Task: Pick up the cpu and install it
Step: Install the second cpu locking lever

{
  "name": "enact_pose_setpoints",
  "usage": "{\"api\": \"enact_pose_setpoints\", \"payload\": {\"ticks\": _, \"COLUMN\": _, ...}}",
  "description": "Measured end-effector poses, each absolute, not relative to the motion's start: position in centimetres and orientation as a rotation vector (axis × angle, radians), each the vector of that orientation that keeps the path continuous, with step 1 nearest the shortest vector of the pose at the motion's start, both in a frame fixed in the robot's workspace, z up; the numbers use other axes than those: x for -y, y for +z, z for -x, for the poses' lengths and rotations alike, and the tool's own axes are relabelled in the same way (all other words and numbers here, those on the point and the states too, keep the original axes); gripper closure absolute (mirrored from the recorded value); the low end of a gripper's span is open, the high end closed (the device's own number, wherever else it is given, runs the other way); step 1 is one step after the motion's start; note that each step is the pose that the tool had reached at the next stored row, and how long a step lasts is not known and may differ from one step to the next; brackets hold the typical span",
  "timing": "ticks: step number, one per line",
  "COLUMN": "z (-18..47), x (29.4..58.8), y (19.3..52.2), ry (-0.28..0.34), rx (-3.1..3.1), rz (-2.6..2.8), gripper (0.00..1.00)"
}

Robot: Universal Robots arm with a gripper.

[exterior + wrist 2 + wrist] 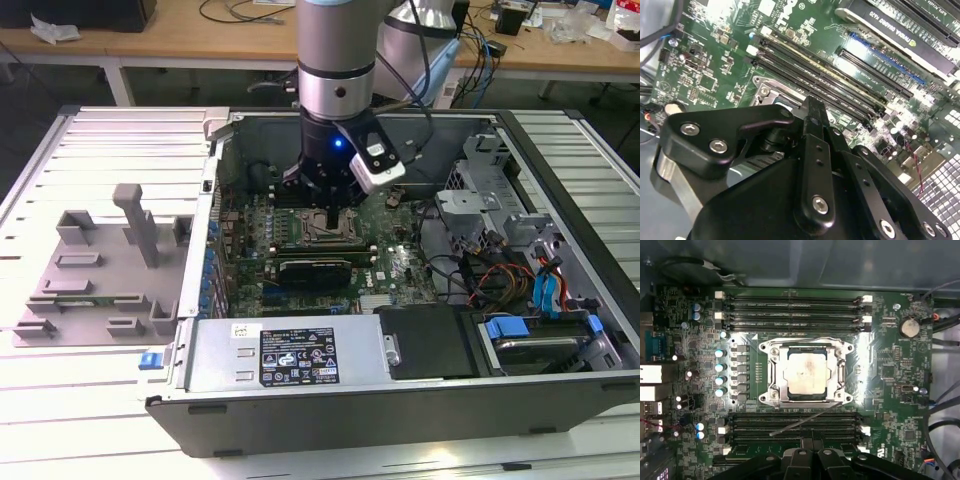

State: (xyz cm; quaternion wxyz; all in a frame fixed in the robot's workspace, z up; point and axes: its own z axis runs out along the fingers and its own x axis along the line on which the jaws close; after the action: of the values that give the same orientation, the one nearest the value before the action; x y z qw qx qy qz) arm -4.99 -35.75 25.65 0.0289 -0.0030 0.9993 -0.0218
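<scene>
Over at nine o'clock in the exterior view, a grey plastic fixture (105,265) with upright blocks lies on the ribbed white worktop (100,140). Just beside it, toward the middle, stands an opened computer case (400,400), its green motherboard (395,265) exposed. The robot arm (337,60) reaches down from twelve o'clock into the case, and the pincer (330,200) hangs low over the board, right above the socket area, with a blue light glowing on the wrist. Toward three o'clock sit a drive cage (480,185), a tangle of coloured cables (500,275) and blue-tabbed drive bays (535,335); a silver-grey power supply with a black label (300,355) runs along the six o'clock edge.

In the first wrist view the cpu (806,372) sits flat in the socket at the centre of the board, its dull silver top smeared, framed by the metal bracket (807,345). A thin lever wire (807,421) slants across the memory slots (795,425) at six o'clock, and more memory slots (792,310) lie at twelve o'clock. A round coin battery (908,327) sits at two o'clock. The pincer's black linkage (812,465) shows at the six o'clock edge, apart from the chip.

In the second wrist view the pincer's fingers (812,112) look pressed together at the tip, pinching nothing, poised just above the socket corner (765,90)
</scene>
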Motion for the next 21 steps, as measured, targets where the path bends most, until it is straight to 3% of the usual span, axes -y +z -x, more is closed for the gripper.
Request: {"api": "enact_pose_setpoints", "payload": {"ticks": 21, "z": 6.8, "x": 35.8, "y": 23.0, "ry": -0.064, "rx": -3.079, "rz": 0.118, "gripper": 0.89}}
